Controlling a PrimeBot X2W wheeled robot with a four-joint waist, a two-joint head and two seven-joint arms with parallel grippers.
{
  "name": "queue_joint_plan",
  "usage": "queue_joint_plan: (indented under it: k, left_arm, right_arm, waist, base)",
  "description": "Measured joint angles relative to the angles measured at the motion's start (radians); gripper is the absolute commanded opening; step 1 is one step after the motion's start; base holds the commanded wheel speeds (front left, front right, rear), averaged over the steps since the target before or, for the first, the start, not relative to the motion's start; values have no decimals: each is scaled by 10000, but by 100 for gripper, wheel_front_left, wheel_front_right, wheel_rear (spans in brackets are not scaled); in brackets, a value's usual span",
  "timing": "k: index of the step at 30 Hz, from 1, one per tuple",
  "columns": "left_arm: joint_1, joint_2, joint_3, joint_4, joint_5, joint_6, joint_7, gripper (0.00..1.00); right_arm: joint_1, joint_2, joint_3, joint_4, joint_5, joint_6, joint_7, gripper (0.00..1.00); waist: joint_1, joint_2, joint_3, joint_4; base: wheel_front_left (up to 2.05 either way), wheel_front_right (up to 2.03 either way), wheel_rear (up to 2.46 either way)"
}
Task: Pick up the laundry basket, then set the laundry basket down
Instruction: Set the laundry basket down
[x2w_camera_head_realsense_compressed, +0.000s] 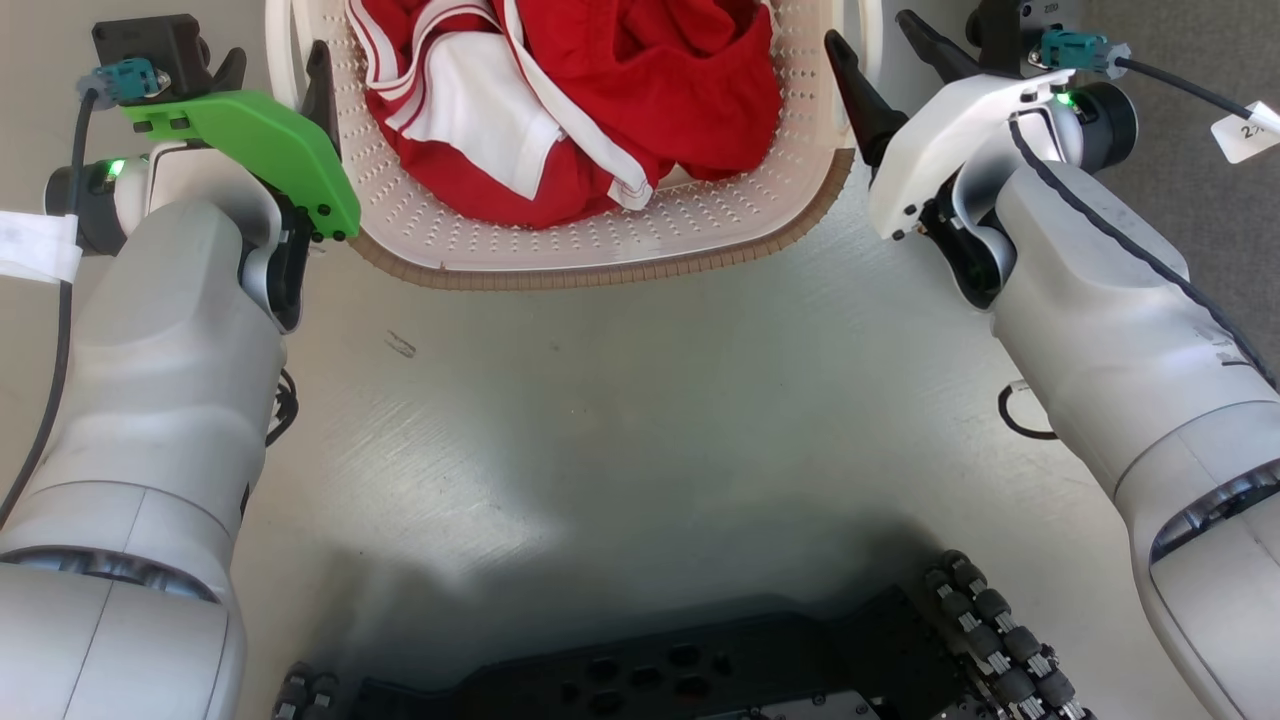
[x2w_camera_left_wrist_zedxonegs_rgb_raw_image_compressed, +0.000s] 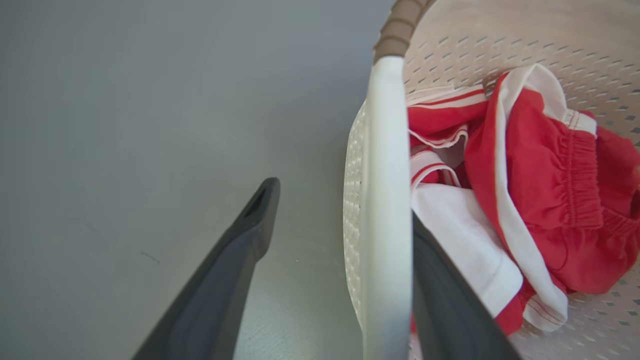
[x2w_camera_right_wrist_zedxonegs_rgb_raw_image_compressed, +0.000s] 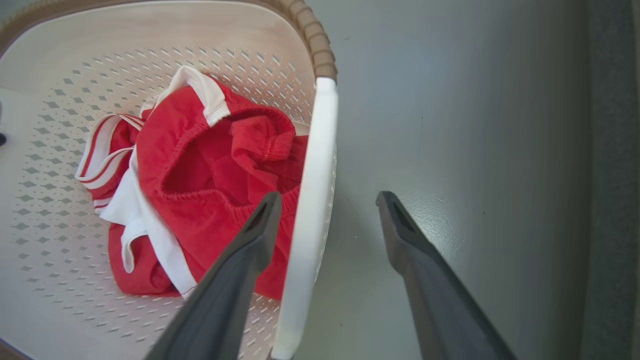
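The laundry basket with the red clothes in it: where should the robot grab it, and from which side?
By its two white side handles, one per gripper, from above. Each handle is a thin upright band along the laundry basket rim, so a finger fits on either side. The left gripper and right gripper are open astride them.

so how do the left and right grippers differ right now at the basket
The left gripper wears a green cover plate; the right gripper wears a white cover plate. The left gripper straddles the laundry basket at its left handle; the right gripper straddles its right handle. Shared: both are open, one finger inside the basket and one outside, neither closed on its handle.
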Motion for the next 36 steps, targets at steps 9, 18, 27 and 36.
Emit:
queue_joint_plan:
  k: [9, 18, 27, 36]
  left_arm:
    - [217, 0, -13, 10, -17, -115, -184, 100]
    - [873, 29, -40, -244, 4, -119, -443, 100]
    - [1265, 213, 257, -1793, 339, 10, -441, 100]
    - [2306, 470, 773, -3716, 878, 330, -441, 100]
  right_arm:
    - [245, 15, -190, -548, 88, 0, 0, 100]
    - [868, -196, -754, -1511, 117, 0, 2, 100]
    - [1524, -568, -1532, -2625, -92, -10, 12, 100]
    - [2486, -874, -2552, -4195, -732, -570, 12, 100]
  waist:
    - [0, 0, -455, 0]
    - [0, 0, -1394, -38]
    - [0, 0, -2597, -67]
    - [0, 0, -3875, -59]
  base:
    - [0, 0, 0]
    - [0, 0, 0]
    - [0, 0, 0]
    - [0, 0, 0]
